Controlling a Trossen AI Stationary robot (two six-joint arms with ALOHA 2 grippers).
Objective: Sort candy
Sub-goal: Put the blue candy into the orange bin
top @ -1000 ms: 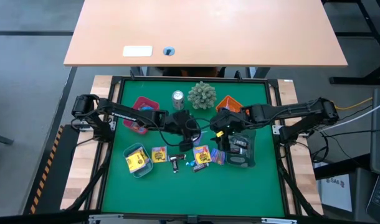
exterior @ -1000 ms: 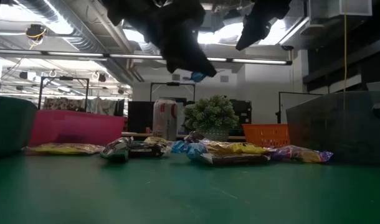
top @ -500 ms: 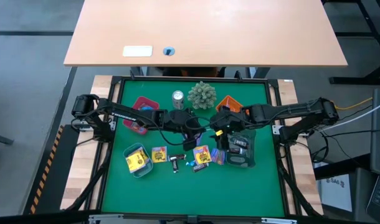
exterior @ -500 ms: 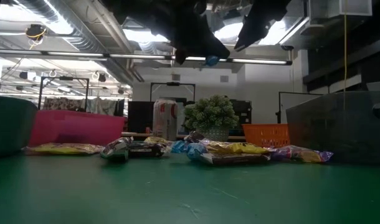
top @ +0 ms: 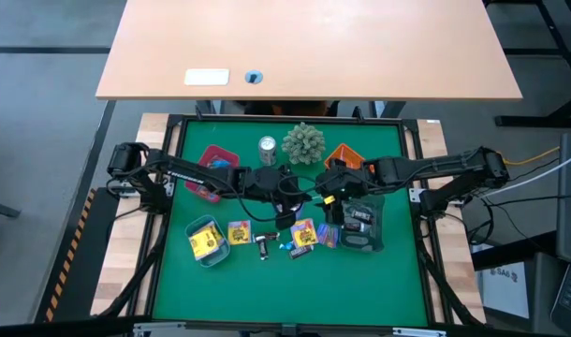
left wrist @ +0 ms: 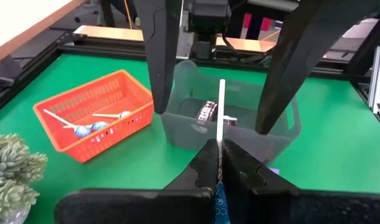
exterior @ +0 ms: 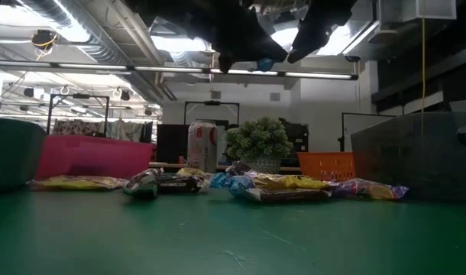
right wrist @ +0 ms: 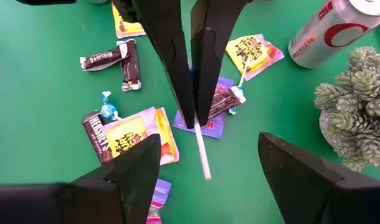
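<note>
My left gripper (top: 302, 190) is above the middle of the green mat, shut on a lollipop with a blue-wrapped head (exterior: 260, 65) and a white stick (left wrist: 220, 112). My right gripper (right wrist: 209, 138) faces it, open. Its two fingers (left wrist: 162, 62) stand on either side of the stick's free end without touching it. Loose candy lies flat on the mat below: yellow packets (right wrist: 129, 134), dark brown mini bars (right wrist: 109, 59) and a small blue-wrapped piece (right wrist: 106, 107). My left gripper pinches the lollipop between its two fingers where the white stick (left wrist: 220, 134) meets the blue wrapper (left wrist: 220, 198). The fingers lie along the stick, which juts out past the fingertips toward the table's right. The lollipop is lifted clear of the mat.
An orange basket (left wrist: 93, 109) holds lollipops, and a clear grey bin (left wrist: 283, 134) holds a brown bar. A pink tray (top: 215, 161) and a teal tray with a yellow packet (top: 206, 241) sit on the left. A silver can (top: 268, 146) and a spiky plant (top: 304, 142) stand near the far edge.
My left gripper has risen and moved toward the table's right, carrying the blue-wrapped lollipop up to my right gripper. The stick now lies between the right gripper's open fingers. The candy on the mat has stayed where it was.
</note>
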